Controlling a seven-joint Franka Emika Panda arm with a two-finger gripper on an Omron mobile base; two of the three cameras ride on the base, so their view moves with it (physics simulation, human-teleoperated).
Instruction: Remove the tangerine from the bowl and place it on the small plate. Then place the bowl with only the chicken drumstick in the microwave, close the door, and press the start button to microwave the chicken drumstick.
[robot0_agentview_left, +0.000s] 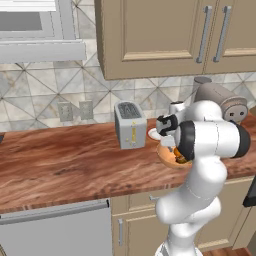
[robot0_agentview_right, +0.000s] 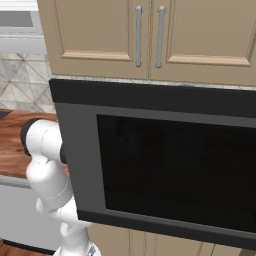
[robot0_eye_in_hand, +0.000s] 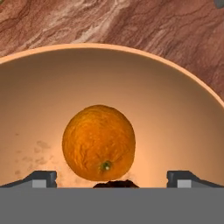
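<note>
Wood-grain surface runs under the cabinets, with the open microwave door looming at its right end. Beside the toaster, near the front edge, sits the bowl, the tangerine resting in its middle. The gripper hangs over it, jaws spread wide either side. It should descend centred, straddling the fruit's widest part, clear of the drumstick, then close gently.
</note>
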